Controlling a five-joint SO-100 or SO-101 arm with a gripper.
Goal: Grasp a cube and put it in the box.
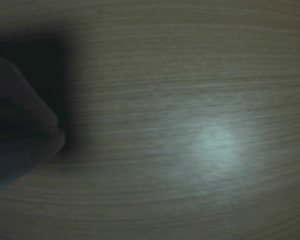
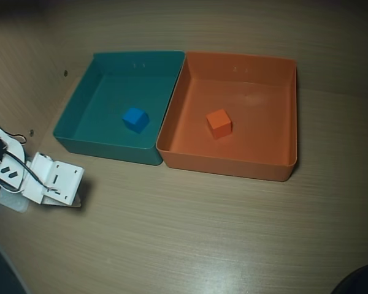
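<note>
In the overhead view the small orange cube [image 2: 219, 122] lies inside the box [image 2: 233, 165], a square orange tray, left of the tray's middle. My white arm is folded at the left table edge, and its gripper [image 2: 66, 195] points down at the bare wood, well left of the box and apart from it. The wrist view is blurred. It shows only wood grain and both dark gripper fingers [image 1: 20, 130] at the left edge. The jaw gap is not visible in either view. Nothing shows between the fingers.
A teal tray [image 2: 104, 147] of the same size stands against the box's left wall, with a small blue cube [image 2: 135, 119] inside. The wooden table [image 2: 190, 233] stretches in front of both trays. A dark object [image 2: 359, 282] pokes in at the bottom right corner.
</note>
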